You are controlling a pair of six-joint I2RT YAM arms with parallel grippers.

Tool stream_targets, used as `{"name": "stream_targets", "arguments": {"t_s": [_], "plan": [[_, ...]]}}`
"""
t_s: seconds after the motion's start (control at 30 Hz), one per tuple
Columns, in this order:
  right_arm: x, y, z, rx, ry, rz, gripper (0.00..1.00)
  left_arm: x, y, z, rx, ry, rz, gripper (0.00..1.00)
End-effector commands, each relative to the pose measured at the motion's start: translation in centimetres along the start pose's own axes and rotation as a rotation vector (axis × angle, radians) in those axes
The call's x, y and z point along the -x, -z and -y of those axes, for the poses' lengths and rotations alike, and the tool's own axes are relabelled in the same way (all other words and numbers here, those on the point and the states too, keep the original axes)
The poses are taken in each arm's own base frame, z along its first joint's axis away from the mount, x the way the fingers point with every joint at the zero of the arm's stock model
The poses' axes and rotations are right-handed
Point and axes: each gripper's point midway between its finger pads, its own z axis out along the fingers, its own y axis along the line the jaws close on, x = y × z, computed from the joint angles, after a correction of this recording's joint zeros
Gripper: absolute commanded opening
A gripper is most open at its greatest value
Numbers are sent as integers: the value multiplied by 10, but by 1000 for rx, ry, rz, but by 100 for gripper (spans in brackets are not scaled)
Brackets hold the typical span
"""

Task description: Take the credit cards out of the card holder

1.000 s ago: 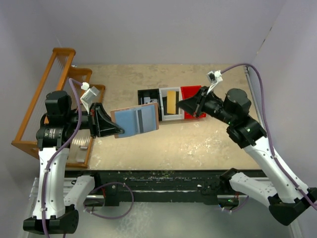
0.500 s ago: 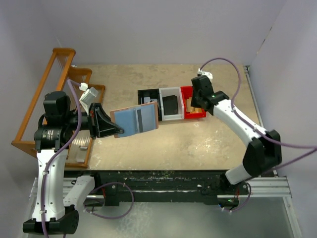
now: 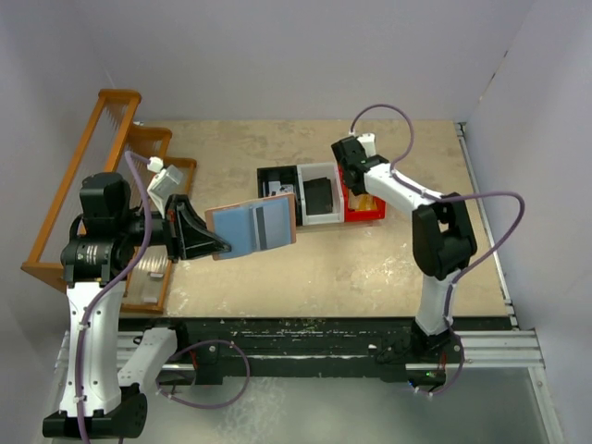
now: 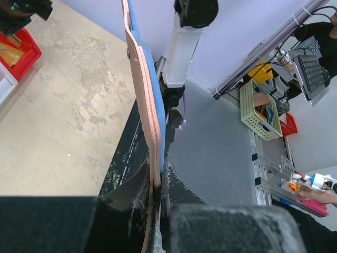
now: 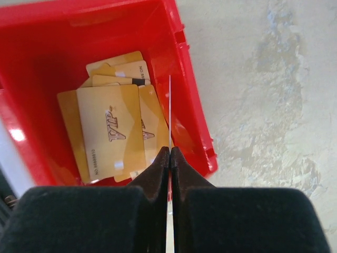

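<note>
My left pincer [image 3: 215,244] is nipped narrow on one edge of the holder [image 3: 252,225]. It holds it off the table [image 3: 370,268], spread open with the blue lining up, so the pockets face upward. A dark strip [image 3: 271,222] shows inside, perhaps another card. My right pincer [image 5: 169,154] is pressed shut on a thin card [image 5: 169,105], edge-on above the red bin [image 5: 47,58] where gold cards [image 5: 108,132] lie. Held that way, it should drop in cleanly.

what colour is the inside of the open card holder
Light blue. The card holder is held open facing up, so its lining shows best in the top external view.
</note>
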Motion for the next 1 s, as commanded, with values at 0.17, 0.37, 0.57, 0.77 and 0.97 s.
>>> {"name": "stream_targets", "arguments": {"t_s": [0.17, 0.37, 0.57, 0.77, 0.97], "plan": [[8, -15, -19, 7, 6, 15, 0, 9, 2, 17, -27, -93, 7, 0], [17, -1, -34, 110, 13, 16, 24, 10, 2, 15, -28, -92, 7, 0], [44, 31, -35, 218, -28, 78, 54, 12, 2, 16, -28, -96, 7, 0], [84, 102, -32, 441, -148, 163, 63, 15, 2, 17, -33, -95, 10, 0], [102, 278, -54, 1267, -265, 338, 84, 20, 2, 25, -75, -75, 11, 0]]}}
